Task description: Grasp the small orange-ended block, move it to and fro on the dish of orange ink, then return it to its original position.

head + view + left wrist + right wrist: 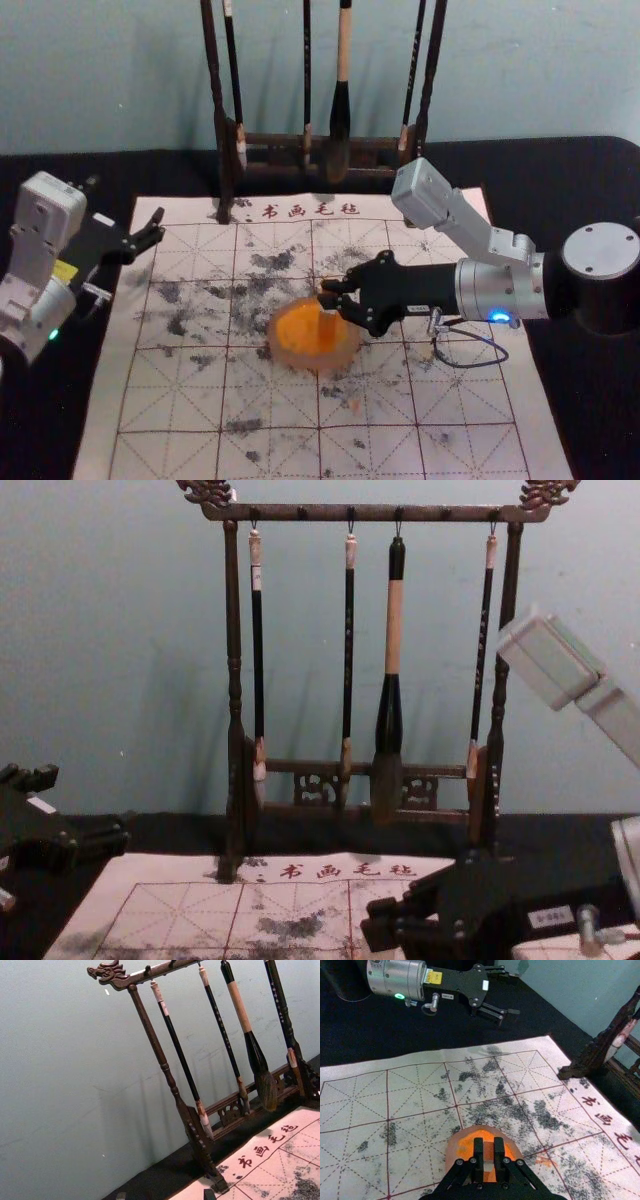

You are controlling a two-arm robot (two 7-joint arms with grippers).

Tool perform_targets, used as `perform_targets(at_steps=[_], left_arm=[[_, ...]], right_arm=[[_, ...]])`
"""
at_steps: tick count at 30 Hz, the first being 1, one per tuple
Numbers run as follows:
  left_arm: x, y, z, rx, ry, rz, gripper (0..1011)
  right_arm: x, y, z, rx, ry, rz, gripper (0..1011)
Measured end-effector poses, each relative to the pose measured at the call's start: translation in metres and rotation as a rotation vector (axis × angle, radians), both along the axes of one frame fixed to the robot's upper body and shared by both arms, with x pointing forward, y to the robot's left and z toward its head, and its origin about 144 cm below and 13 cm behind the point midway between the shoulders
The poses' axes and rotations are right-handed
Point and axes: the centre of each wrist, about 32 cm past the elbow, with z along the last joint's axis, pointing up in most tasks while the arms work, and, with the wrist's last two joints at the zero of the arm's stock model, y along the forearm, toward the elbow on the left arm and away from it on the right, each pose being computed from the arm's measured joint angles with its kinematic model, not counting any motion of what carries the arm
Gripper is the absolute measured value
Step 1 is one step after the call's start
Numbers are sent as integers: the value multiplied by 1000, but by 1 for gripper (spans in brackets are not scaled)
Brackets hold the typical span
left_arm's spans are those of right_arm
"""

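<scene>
Trainee: What do I read at the right gripper (488, 1142)?

Operator: A closed grasp. I have it clenched on the block (488, 1153), one finger to each side. The block stands over the dish (452, 1153), toward the right side of the ink (469, 1145) in the head view. The left gripper (160, 224), spread and unloaded, idles over the left edge of the mat (420, 440).

Trainee: How do I expect the block to handle?

Operator: Light and stiff, I judge, and not fragile. Its inked end is probably slippery. I favour a square hold on the upper sides, clear of the ink, with modest pressure; too low a grip may smear the fingers, and a loose one may let the block twist as I rub it to and fro.

Trainee: And the dish?

Operator: It sits on the mat, so too firm a push may drag it. I keep the stroke level.

Trainee: Which parts are obscure?

Operator: The fingers cover the block's flanks. Its lower end merges with the orange ink in the head view, so I cannot tell whether it touches. In the left wrist view, the left fingertips are cut off by the lower edge.
</scene>
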Motion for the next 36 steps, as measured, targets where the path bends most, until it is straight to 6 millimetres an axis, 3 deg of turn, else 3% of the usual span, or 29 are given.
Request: perform_targets(at_steps=[36], left_arm=[[0,0,0,0,0,0,1001]], right_arm=[[5,26,-1,21,11,34,119]])
